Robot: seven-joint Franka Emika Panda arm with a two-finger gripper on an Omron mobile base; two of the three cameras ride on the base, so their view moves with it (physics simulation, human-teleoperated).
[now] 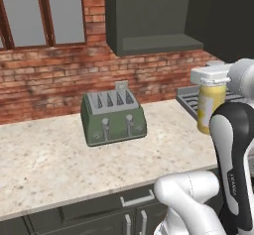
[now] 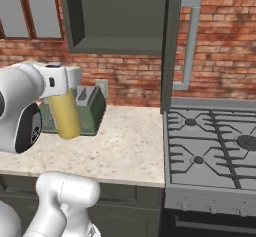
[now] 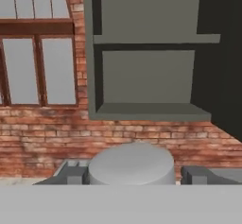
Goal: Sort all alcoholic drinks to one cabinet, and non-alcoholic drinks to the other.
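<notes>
One green four-slot toaster (image 1: 113, 117) stood on a speckled pale stone counter (image 1: 44, 159), near a red brick wall (image 1: 44, 83). A window (image 1: 42, 13) was set in that wall. A gas stove (image 2: 212, 146) adjoined the counter's right end.

Lighting: even, soft, shadowless render (no glare); cabinet (image 3: 146, 76) interior dim at frame top; edges slightly blurred.

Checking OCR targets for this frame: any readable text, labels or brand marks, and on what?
Vertical dark lettering on the robot arm, left base view: too blurred to read.
Tall yellow bottle: no readable text on the faces shown.
Toaster, cabinet, stove: no text.
</notes>
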